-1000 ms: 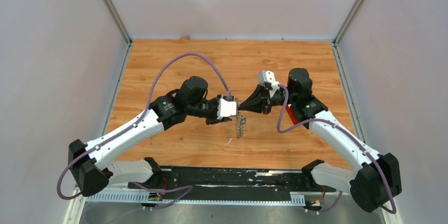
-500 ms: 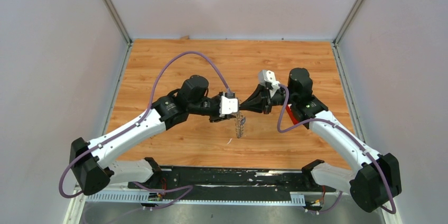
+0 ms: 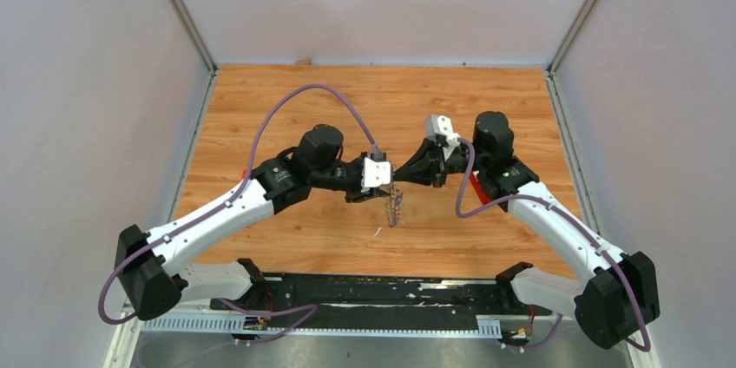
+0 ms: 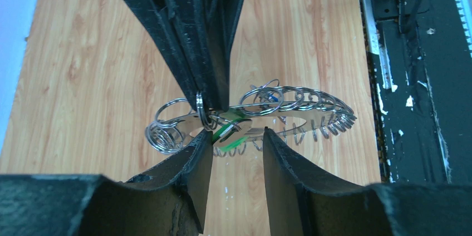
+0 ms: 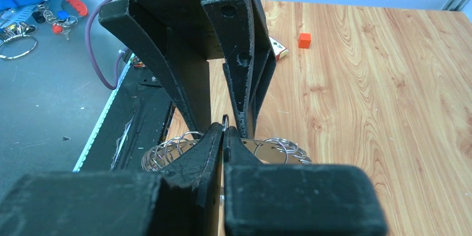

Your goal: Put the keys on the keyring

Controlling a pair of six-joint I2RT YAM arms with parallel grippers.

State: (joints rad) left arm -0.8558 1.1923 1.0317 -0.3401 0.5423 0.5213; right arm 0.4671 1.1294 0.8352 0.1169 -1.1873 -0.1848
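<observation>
We see the right gripper [image 5: 224,136] with its two black fingers pressed tightly together, pinching a thin wire loop at the rim of the large silver metal keyring [image 4: 303,114], a flat disc fringed with many small silver rings. The keyring hangs in the air above the light wooden table [image 3: 347,99], near its middle and between the two arms, carried by that one loop. In the top view it dangles edge-on just below the two gripper tips.

Facing it, the left gripper [image 4: 236,144] has its jaws spread, one finger on each side of the keyring's near rim. In the gap between them we find the small green plastic key head [image 4: 228,131], close against the inner face of one finger [image 4: 192,169] and clear of the other. We cannot tell whether it touches that finger or already sits on a loop. A small blue piece [image 4: 271,96] shows inside a ring further along the rim, too small for us to say more.

In the right wrist view, a small orange cube [image 5: 304,40] and a red-and-white block [image 5: 277,48] lie on the wood, near each other and well apart from both grippers
</observation>
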